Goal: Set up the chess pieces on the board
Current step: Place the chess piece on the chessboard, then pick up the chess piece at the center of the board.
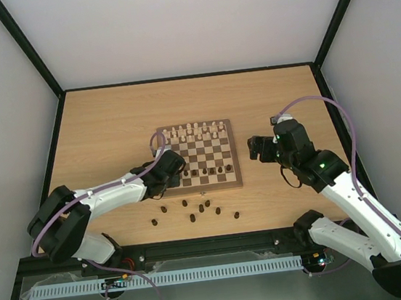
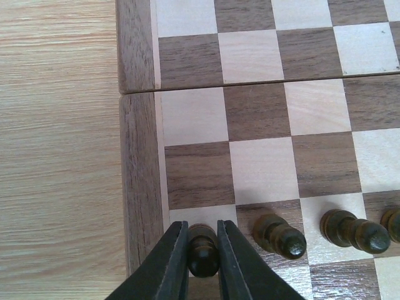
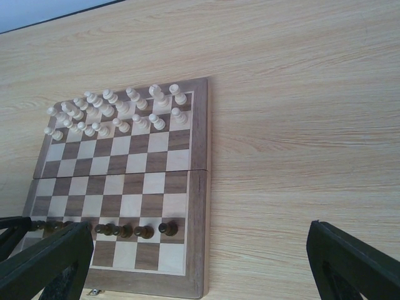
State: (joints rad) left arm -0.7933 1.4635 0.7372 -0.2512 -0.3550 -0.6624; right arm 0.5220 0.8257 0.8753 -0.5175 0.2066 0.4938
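Pawn row under way: left fingers (image 2: 174, 261) clamp a dark pawn (image 2: 203, 257) at the board's (image 2: 140, 187) 8 o'clock edge; right fingers (image 3: 50, 256) gape, idle. Next: release cleanly, lift straight.

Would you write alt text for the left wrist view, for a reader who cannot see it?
The left arm's jaws are closed on a dark brown pawn at a cream square beside the chessboard border. More dark pawns stand in the same row to its right, and light wooden table lies to the left.
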